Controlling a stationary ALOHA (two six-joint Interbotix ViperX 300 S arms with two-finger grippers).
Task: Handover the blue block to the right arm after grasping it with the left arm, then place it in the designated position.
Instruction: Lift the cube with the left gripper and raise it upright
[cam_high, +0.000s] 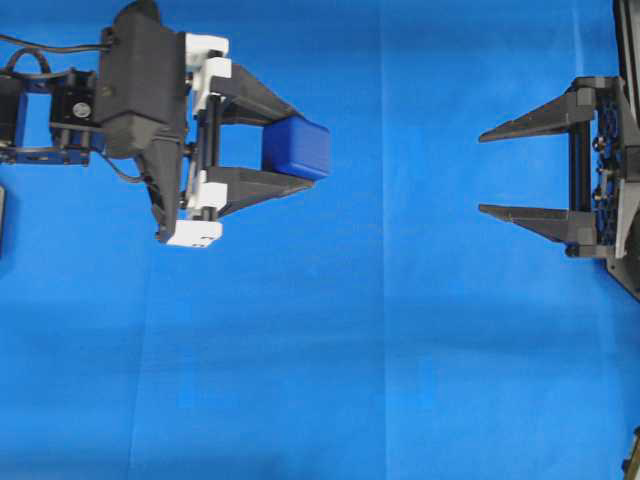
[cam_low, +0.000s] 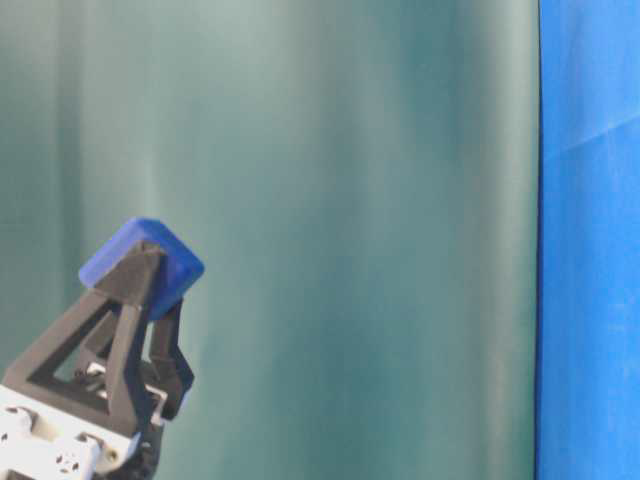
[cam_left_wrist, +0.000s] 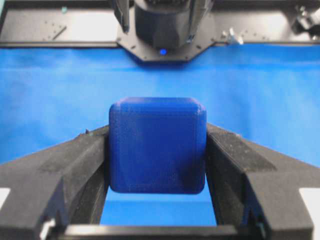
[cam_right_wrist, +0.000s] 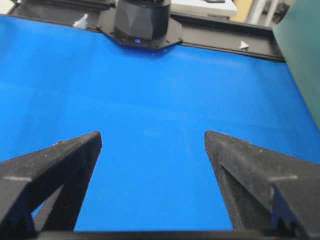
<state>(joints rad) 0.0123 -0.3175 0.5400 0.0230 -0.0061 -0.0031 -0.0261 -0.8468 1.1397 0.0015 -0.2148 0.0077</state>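
The left gripper (cam_high: 300, 150) has the blue block (cam_high: 297, 148) pinched between its two black fingers. The fingers press on two sides of the block, near their tips. The block sticks out a little past the tips. White brackets (cam_high: 206, 60) sit at the back of these fingers. From the side view, the block (cam_low: 142, 266) is up in the air, with the fingers under it pointing up and to the right. A green curtain (cam_low: 350, 200) hangs behind it.

In the left wrist view, the block (cam_left_wrist: 157, 145) fills the gap between the two fingers (cam_left_wrist: 75, 165). Its edges are round. Past it lies the blue cloth (cam_left_wrist: 260, 95), and at the far side stands the black base of the other arm (cam_left_wrist: 162, 25).

The right gripper (cam_high: 482, 172) sits at the right side of the table. Its fingers are spread wide and hold nothing. They point to the left, toward the block. The two grippers are well apart. Only bare blue cloth (cam_high: 400, 330) lies between them, so nothing blocks the way.

In the right wrist view, the two black fingers (cam_right_wrist: 55, 165) stand far apart, with blue cloth (cam_right_wrist: 150, 100) showing between them. A black base (cam_right_wrist: 142, 22) stands at the far edge, and a bit of green curtain (cam_right_wrist: 302, 55) shows on the right.
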